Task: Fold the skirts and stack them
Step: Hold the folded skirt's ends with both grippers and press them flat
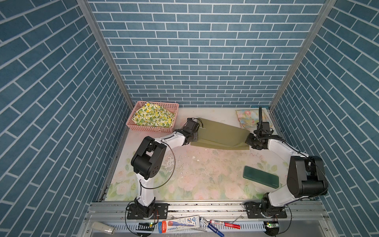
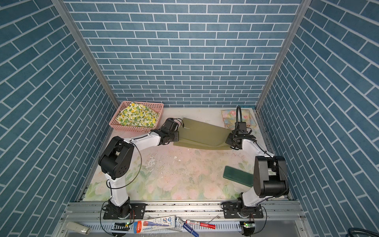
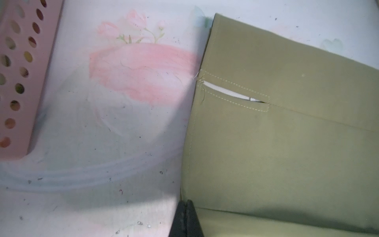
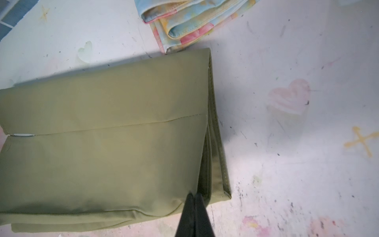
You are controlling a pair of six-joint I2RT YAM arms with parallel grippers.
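Blue brick-patterned walls (image 1: pixel 194 51) close off three sides of a table (image 1: pixel 205 174) with a worn, faded flower print.

Olive skirt (image 1: pixel 221 135): it lies across the far middle of the table, partly folded, with its long side running left to right. Both top views show its upper layer raised off the lower layers along the near edge, between my two grippers. A short white-lined slit (image 3: pixel 231 95) with stitching shows near its left end.

Left gripper (image 3: pixel 185 203): it is at the near left corner of the olive skirt. I see no gap between my fingers there, and they pinch the edge of the cloth.

Right gripper (image 4: pixel 193 196): it is at the near right corner of the same skirt. These fingers are likewise pressed tight together and nip the upper layer beside the stacked hems.

Lemon skirt (image 1: pixel 152 117): it sits loosely bunched in the pink basket (image 1: pixel 151 129) at the far left corner, just left of my left gripper.

Pastel floral skirt (image 1: pixel 249 119): it lies folded flat at the far right corner, just beside the olive skirt's far right corner. I cannot tell whether the two touch.

Dark green block (image 1: pixel 260 176): it lies flat at the near right, well apart from all three skirts.
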